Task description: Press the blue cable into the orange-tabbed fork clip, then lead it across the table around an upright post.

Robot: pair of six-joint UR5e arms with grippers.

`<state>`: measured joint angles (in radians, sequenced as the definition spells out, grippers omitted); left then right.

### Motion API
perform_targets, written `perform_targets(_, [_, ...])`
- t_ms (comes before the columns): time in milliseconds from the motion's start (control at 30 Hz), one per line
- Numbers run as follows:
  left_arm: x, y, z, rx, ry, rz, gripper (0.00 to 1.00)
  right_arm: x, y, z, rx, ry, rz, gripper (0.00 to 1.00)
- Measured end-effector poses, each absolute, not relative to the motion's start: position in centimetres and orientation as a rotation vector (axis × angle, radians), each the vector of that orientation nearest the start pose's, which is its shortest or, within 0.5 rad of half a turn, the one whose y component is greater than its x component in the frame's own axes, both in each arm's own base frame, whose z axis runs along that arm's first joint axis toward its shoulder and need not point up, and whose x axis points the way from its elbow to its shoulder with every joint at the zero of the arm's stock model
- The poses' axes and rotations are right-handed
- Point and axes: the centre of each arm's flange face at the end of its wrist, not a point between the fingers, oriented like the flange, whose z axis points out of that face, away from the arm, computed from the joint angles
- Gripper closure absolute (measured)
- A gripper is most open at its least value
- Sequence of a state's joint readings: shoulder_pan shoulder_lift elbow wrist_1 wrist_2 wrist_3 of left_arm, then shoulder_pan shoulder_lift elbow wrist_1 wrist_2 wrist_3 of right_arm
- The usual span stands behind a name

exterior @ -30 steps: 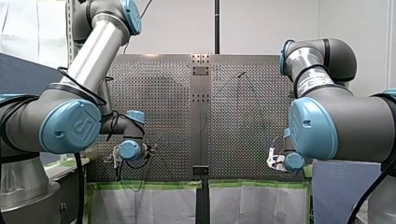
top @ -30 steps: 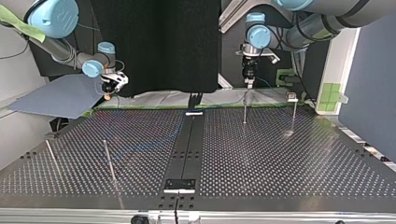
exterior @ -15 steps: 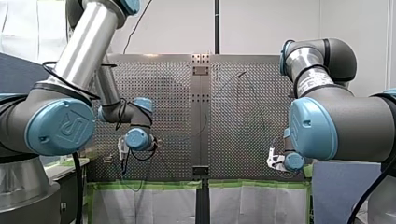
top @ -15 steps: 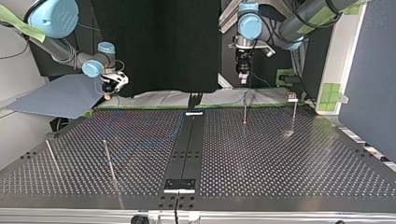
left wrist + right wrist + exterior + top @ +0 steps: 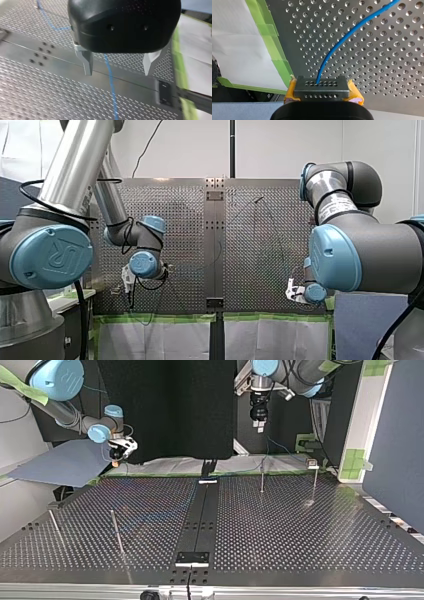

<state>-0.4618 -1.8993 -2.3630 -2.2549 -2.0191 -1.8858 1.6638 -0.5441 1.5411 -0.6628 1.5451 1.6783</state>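
Right wrist view: my right gripper (image 5: pixel 322 86), with yellow pads, is clamped on the blue cable (image 5: pixel 342 37). The cable leaves the pads and curves off toward 1 o'clock, over the perforated worktop (image 5: pixel 387 75). Green tape (image 5: pixel 274 45) edges the worktop at the gripper's 10 o'clock.

Left wrist view: my left gripper (image 5: pixel 118 67) is black with metal fingers (image 5: pixel 87 62). The fingers are apart with nothing held. It hangs above the worktop. The cable lies on the plate below, passes under the gap and runs from 6 toward 11 o'clock.

Top view, from worktop centre:
- The near posts (image 5: pixel 115 530) stand upright at 8 o'clock.
- The far posts (image 5: pixel 262 476) stand at 2 o'clock.
- My right gripper sits past the far edge at 10 o'clock.
- My left gripper hangs high over the far edge at about 12 to 1 o'clock, well apart from the posts.
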Motion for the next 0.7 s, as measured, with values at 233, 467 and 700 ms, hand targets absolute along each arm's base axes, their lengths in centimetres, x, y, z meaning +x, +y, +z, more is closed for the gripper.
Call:
perform_targets(233, [28.4, -26.2, 12.1, -0.250, 1.656, -0.243, 0.00, 19.5, -62.2, -7.4, 1.490, -1.483, 1.176, 1.00])
perform_targets(467, [27.5, -27.6, 14.4, -0.286, 1.563, -0.304, 0.00, 19.5, -62.2, -7.3, 1.491, -1.480, 1.176, 1.00])
perform_targets(700, [26.1, -28.7, 14.9, -0.289, 1.539, -0.314, 0.00, 19.5, -62.2, -7.3, 1.493, -1.477, 1.174, 1.00])
